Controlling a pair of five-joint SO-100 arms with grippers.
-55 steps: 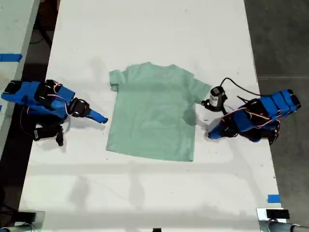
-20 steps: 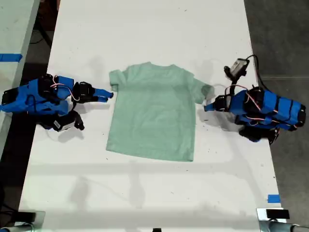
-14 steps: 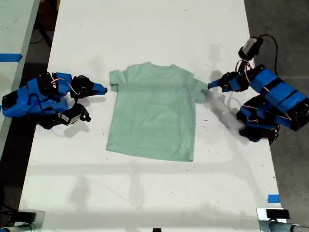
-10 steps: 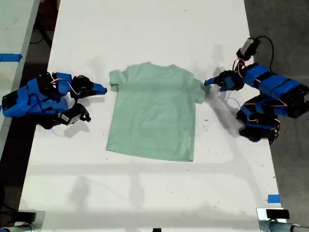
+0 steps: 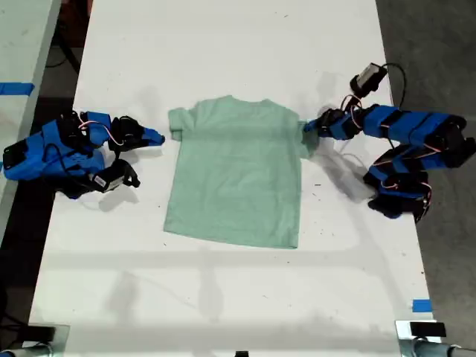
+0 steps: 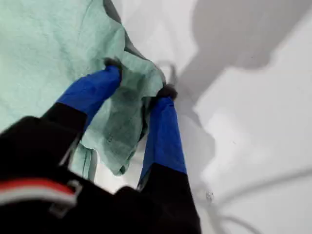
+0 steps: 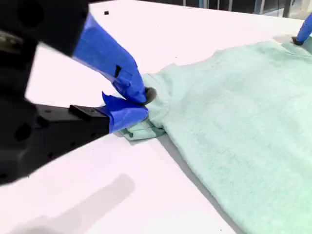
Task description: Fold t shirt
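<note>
Across the middle of the exterior view, the white table carries the mint-green t shirt, lying flat with its collar toward the top of the frame. At the exterior view's right, my first gripper has its jaws parted around the bunched sleeve. At the exterior view's left, my second gripper is closed and empty beside the other sleeve.

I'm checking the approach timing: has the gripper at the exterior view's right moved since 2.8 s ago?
Yes. My first gripper went up the exterior view and toward its left, from beside the t shirt's body to its sleeve.
</note>
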